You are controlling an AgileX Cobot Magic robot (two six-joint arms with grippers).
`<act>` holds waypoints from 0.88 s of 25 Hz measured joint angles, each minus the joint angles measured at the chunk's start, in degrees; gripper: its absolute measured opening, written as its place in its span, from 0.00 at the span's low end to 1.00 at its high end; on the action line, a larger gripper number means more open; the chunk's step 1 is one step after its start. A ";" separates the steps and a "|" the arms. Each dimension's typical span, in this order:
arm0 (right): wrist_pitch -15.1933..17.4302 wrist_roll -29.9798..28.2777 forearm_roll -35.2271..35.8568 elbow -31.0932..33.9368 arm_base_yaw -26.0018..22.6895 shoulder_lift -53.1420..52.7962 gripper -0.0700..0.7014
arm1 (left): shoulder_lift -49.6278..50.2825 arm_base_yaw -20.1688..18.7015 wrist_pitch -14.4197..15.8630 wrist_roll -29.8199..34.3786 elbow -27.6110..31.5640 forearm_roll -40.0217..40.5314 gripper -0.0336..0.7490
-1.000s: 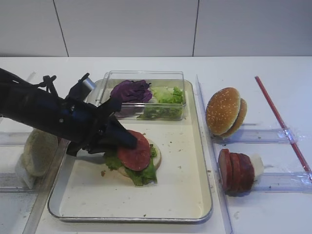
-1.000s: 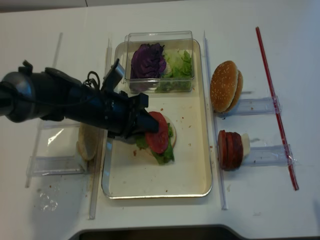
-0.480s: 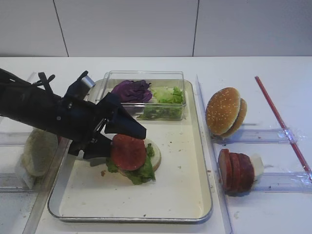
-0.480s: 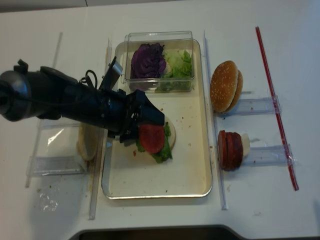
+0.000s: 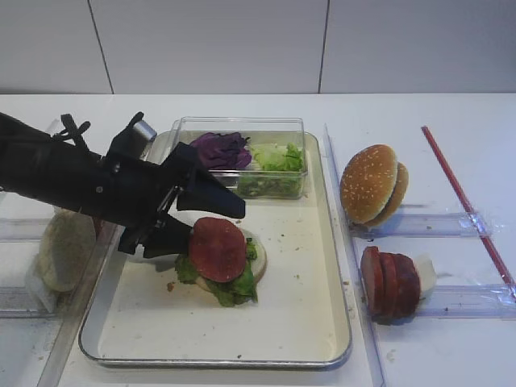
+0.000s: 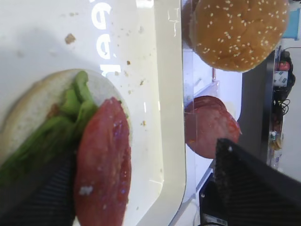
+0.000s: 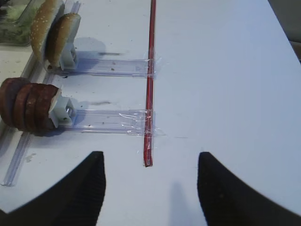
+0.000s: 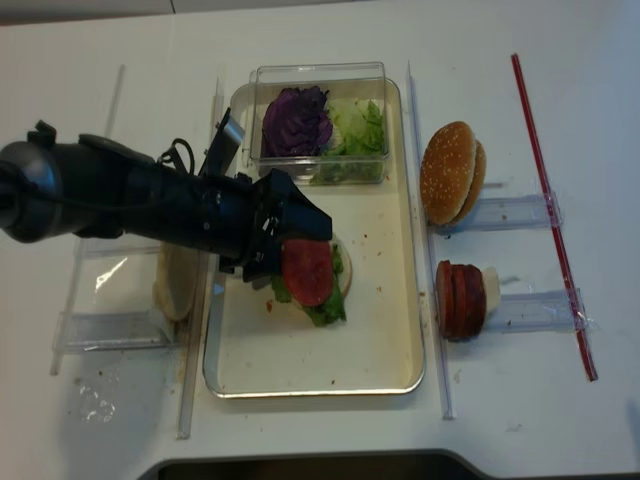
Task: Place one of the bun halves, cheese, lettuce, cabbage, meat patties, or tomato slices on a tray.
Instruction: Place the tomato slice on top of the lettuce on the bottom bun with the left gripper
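One tomato slice (image 5: pixel 218 247) is tilted up against the left gripper's lower finger, over the lettuce (image 5: pixel 234 286) and pale bun half (image 5: pixel 256 260) in the tray (image 5: pixel 306 322), so placement isn't done yet; left gripper (image 5: pixel 211 218) gapes wide, holding nothing; right gripper (image 7: pixel 150 188) idles mostly open, empty.

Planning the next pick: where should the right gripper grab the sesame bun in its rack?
Probably by its upper rim. The sesame bun stands on edge in the clear rack, leaning on a second half behind it, dome toward the tray. Come from above, one finger on the dome and one slipped between the halves. The right gripper is already mostly open.
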 joint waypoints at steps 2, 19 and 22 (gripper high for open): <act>0.00 0.13 0.00 0.00 0.00 0.00 0.68 | 0.00 0.00 0.00 0.09 0.00 -0.73 0.69; 0.00 0.97 -0.61 0.00 0.00 0.00 0.68 | 0.08 0.00 -1.98 2.42 0.00 -5.82 0.69; 0.00 0.97 -0.74 0.00 0.00 0.00 0.68 | 0.08 0.00 -3.19 3.46 0.00 -7.62 0.69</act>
